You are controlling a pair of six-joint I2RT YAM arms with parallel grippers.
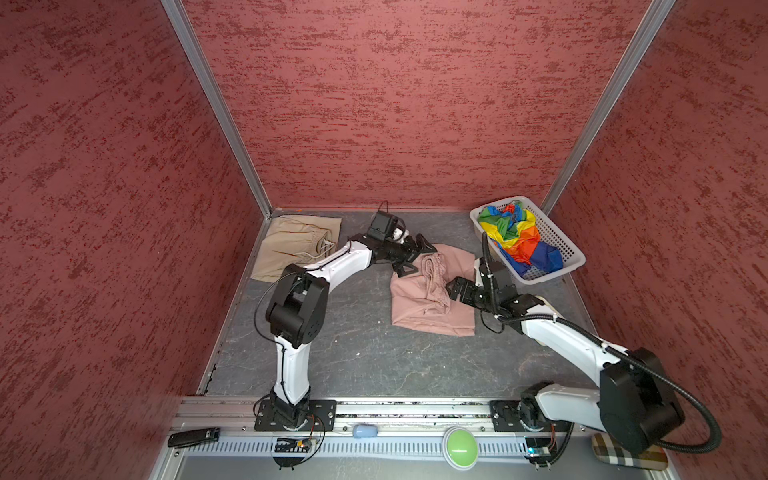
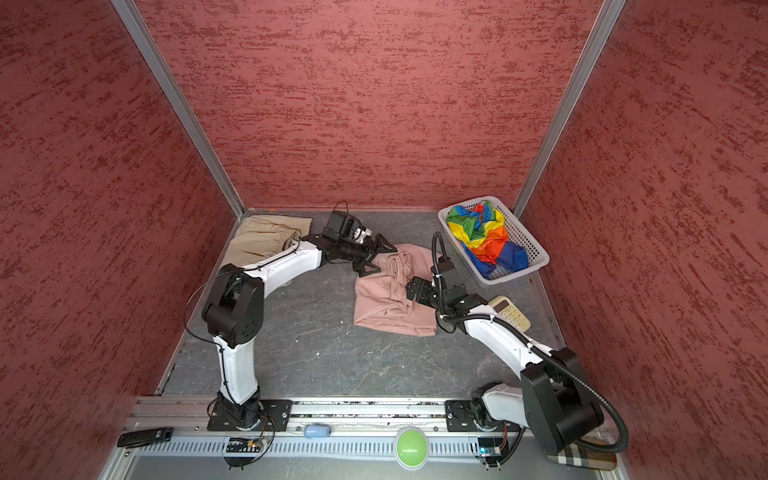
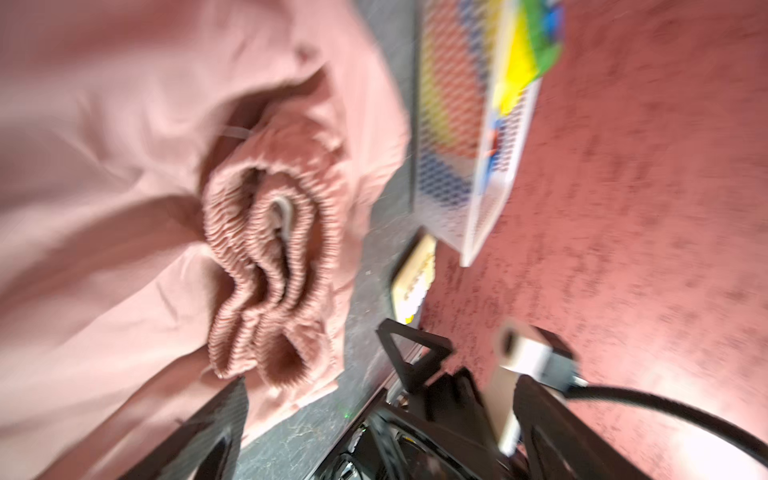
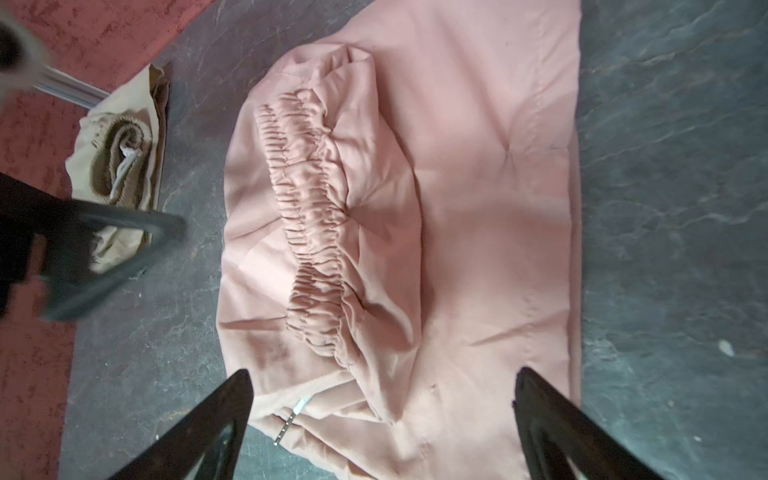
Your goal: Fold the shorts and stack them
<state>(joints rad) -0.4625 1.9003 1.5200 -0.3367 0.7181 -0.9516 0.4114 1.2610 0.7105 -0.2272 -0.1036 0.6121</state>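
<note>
Beige shorts (image 1: 291, 245) seem folded, far from the basket (image 1: 569, 266). Pink shorts (image 1: 432, 299) are half folded near it, beside the open, empty left end effector (image 1: 417, 258) and right end effector (image 1: 452, 290). Rainbow shorts (image 1: 515, 237) are crumpled inside it.

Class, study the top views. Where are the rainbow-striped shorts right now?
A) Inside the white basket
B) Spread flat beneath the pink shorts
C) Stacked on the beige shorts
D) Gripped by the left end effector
A: the rainbow-striped shorts lie crumpled inside the white basket at the back right, apart from the other two pairs.
</note>
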